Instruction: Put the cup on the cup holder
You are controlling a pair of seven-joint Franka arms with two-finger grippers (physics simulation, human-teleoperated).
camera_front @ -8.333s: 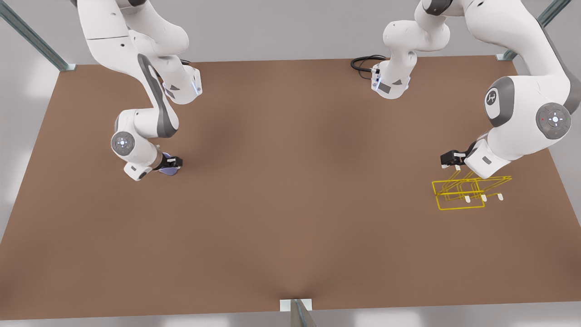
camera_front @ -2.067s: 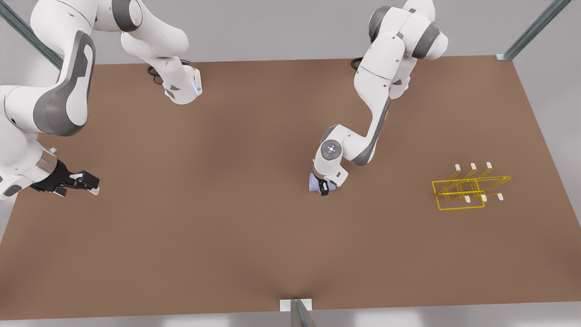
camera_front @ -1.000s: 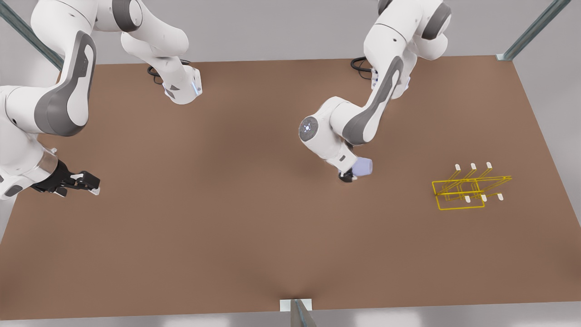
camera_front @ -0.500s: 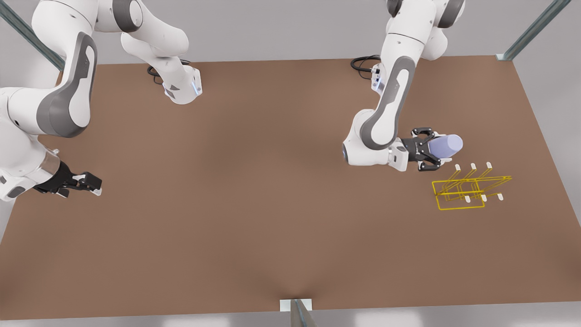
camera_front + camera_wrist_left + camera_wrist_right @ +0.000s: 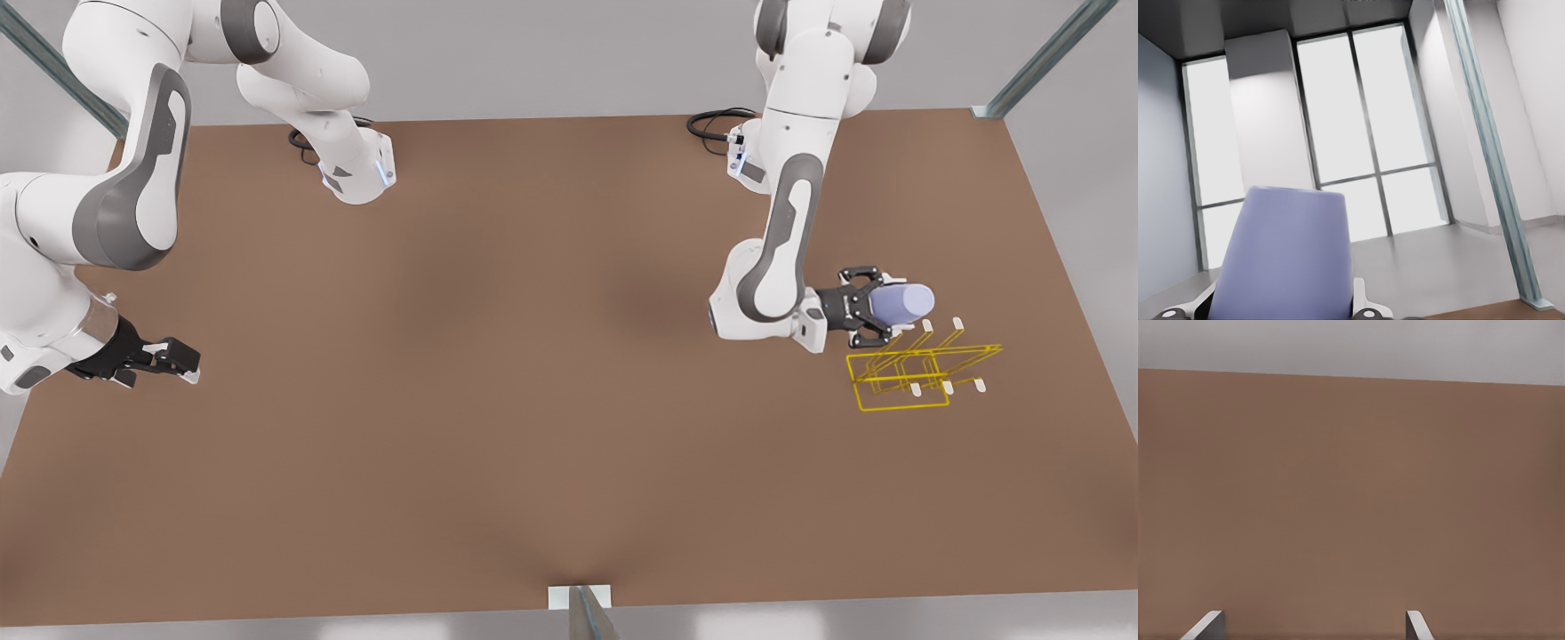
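Lavender-blue cup [image 5: 902, 302]; yellow, white-tipped cup holder [image 5: 902, 380]; brown table [image 5: 498, 373].

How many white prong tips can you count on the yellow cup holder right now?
5 on the cup holder: two on the far row, three on the near row. The cup, held by the left gripper, may hide another.

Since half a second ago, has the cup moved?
Yes. The cup, held by the left gripper, has shifted toward the front view's right and slightly down, closer to the cup holder, which has stayed put.
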